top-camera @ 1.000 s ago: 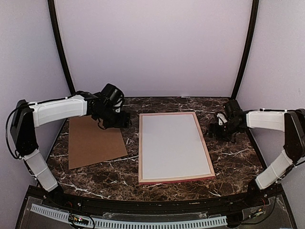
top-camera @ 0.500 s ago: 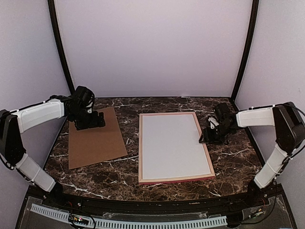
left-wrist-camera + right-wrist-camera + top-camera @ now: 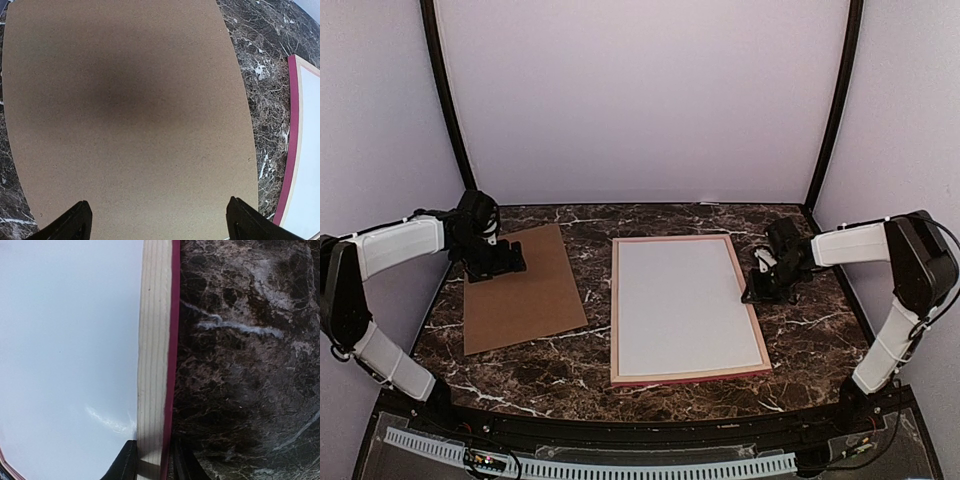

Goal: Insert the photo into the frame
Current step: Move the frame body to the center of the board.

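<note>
Dark marble table (image 3: 800, 350) is carrying the frame (image 3: 690, 377), lying back up at the centre, with the photo (image 3: 685, 305) resting inside it, white side up. Right gripper (image 3: 154, 462) is pinching the frame's right rail between narrow fingers. Left gripper (image 3: 157, 220), fingers spread wide, is hovering over the cardboard board (image 3: 125, 100) at the left.

**Brown board on a marble table**

A brown cardboard board (image 3: 520, 290) lies flat on the dark, white-veined marble table (image 3: 820, 340). It sits directly beneath the left claw (image 3: 510, 262) and spreads out ahead of it. Bare marble shows just to the right of the right claw (image 3: 752, 292). Pale walls (image 3: 640, 100) rise behind both claws.
</note>
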{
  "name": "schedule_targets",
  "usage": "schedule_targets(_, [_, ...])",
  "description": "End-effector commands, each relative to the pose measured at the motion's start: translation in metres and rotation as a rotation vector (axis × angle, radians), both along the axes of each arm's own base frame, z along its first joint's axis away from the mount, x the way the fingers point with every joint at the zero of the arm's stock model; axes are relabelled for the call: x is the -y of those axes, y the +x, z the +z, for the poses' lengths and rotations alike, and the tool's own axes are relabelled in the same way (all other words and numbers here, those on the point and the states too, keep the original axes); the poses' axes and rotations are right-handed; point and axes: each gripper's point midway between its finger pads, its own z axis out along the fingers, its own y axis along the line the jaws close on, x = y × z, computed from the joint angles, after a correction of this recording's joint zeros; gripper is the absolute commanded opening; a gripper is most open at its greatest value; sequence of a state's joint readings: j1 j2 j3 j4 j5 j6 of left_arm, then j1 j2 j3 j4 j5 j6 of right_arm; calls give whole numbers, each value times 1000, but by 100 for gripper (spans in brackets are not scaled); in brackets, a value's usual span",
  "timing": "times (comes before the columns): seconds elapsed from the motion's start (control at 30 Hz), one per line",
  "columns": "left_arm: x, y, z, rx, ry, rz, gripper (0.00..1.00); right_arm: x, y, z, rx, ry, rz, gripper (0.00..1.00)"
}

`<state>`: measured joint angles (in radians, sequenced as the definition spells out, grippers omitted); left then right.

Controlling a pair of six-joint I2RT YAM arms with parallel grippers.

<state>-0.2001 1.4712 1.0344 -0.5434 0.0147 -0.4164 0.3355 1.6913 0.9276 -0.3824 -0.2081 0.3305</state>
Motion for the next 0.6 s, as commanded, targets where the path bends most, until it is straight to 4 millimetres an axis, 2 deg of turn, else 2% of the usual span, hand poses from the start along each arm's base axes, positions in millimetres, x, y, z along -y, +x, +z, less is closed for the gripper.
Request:
schedule_targets(0.0, [-11,-1,7,31,-24,9,97,-2,8,4,23,-17,7,25])
schedule_targets(0.23, [-38,-1,-1,14,-53,66,97,15,8,4,13,-68,-23,19])
schedule_targets(0.33, [-51,0,-3,7,-55,90,97,29,8,4,3,-74,-56,15])
schedule_targets(0.37, [-61,0,-3,6,-55,116,97,34,8,3,-1,-76,-67,15])
schedule_targets(0.57, [-84,1,-10,-12,-74,160,97,64,8,6,-9,-99,-133,14])
